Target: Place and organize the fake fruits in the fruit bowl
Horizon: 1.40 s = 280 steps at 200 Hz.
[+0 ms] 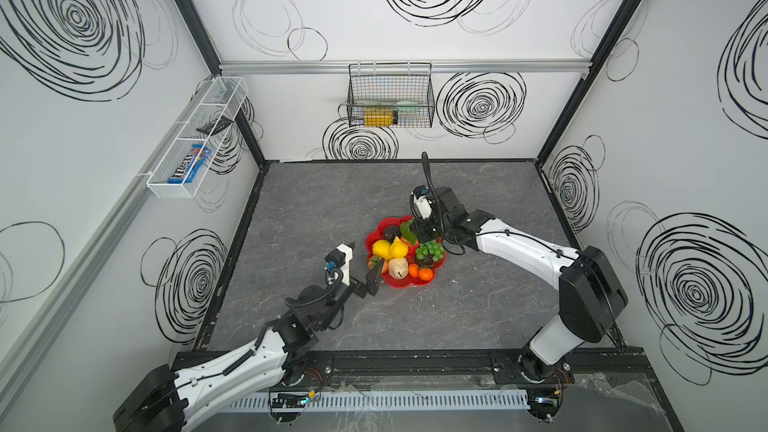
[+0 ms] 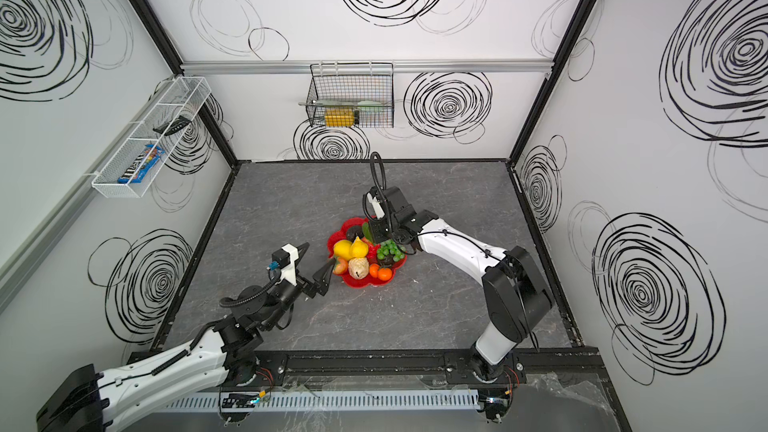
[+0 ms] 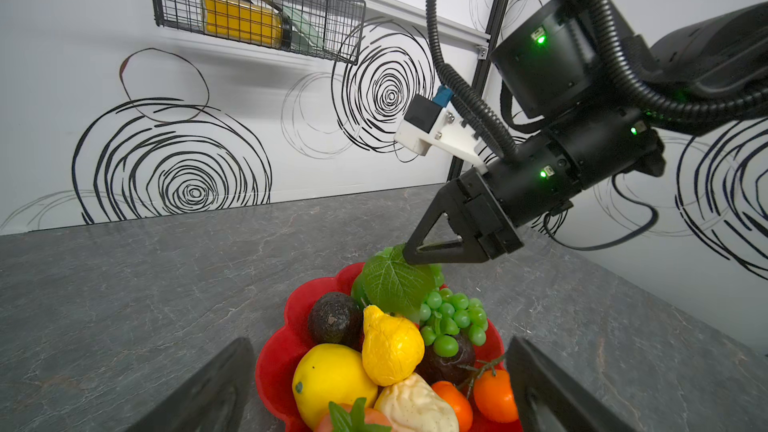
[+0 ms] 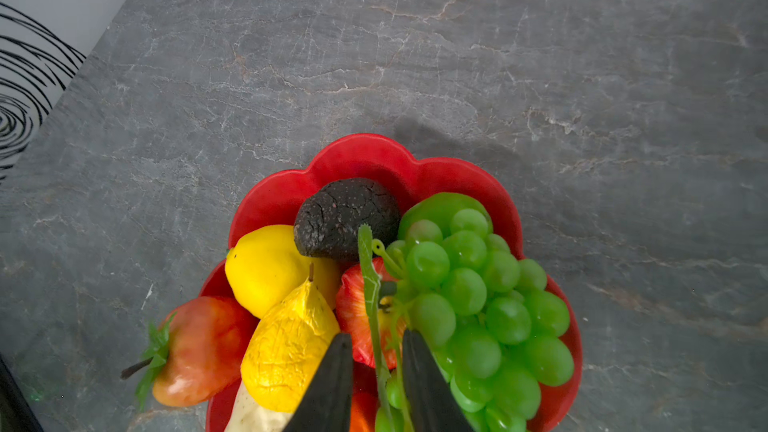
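Note:
The red scalloped fruit bowl [image 1: 405, 284] [image 4: 365, 151] sits mid-table, piled with fake fruits: green grapes [image 4: 469, 297], dark avocado [image 4: 345, 218], lemon [image 4: 266, 268], a crinkled yellow fruit [image 4: 291, 347], red apple [image 4: 357, 309], lime [image 4: 436, 205], beige pear [image 1: 397, 268] and tiny oranges [image 1: 419, 272]. My right gripper [image 4: 377, 334] hangs over the bowl's far side. Its jaws stand slightly apart, with the grapes' leaf and stem in the gap, unpinched. My left gripper [image 1: 379, 264] [image 3: 379, 342] is wide open at the bowl's near-left rim, holding nothing.
A black wire basket [image 1: 390, 95] with a yellow bottle hangs on the back wall. A long white mesh tray [image 1: 195, 139] hangs on the left wall. The grey stone-patterned table [image 1: 332, 209] is walled on three sides.

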Each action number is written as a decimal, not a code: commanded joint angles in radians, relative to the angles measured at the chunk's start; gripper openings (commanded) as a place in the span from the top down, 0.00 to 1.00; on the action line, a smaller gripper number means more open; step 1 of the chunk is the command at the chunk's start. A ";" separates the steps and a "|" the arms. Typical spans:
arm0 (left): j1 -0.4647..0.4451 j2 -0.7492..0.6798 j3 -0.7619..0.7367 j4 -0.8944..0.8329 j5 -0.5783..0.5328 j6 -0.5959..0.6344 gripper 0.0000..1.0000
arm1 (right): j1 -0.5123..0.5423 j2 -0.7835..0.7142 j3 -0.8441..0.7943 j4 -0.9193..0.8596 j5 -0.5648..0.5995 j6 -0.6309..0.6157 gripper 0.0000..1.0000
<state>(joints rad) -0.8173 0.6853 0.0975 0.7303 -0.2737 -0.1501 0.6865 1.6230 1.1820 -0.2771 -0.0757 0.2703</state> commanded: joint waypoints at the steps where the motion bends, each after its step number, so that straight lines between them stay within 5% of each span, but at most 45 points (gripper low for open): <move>1: -0.005 0.000 0.024 0.046 -0.007 0.012 0.02 | 0.004 -0.014 0.028 -0.041 0.019 0.003 0.64; 62: 0.005 0.030 0.025 0.041 -0.056 0.031 0.03 | -0.026 -0.190 -0.030 -0.063 0.144 -0.030 0.41; 122: 0.028 -0.098 -0.017 0.000 -0.399 0.052 0.04 | -0.314 -0.511 -0.338 0.193 0.327 -0.038 0.15; 165: 0.138 -0.034 0.034 -0.049 -0.731 -0.002 0.04 | -0.518 -0.568 -0.599 0.494 0.283 -0.084 0.03; 213: 0.438 0.189 0.075 0.029 -0.649 -0.055 0.04 | -0.578 -0.404 -0.674 0.650 0.470 -0.075 0.03; 257: 0.665 0.384 0.038 0.222 -0.423 -0.080 0.04 | -0.585 -0.314 -0.779 0.949 0.452 -0.141 0.03; 280: 0.674 0.506 0.037 0.368 -0.321 0.010 0.04 | -0.587 -0.249 -0.867 1.192 0.403 -0.196 0.03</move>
<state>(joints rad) -0.1543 1.1137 0.1413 0.8948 -0.7547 -0.1963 0.1024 1.3174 0.3843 0.5953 0.3553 0.1505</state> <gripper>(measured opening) 0.961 0.976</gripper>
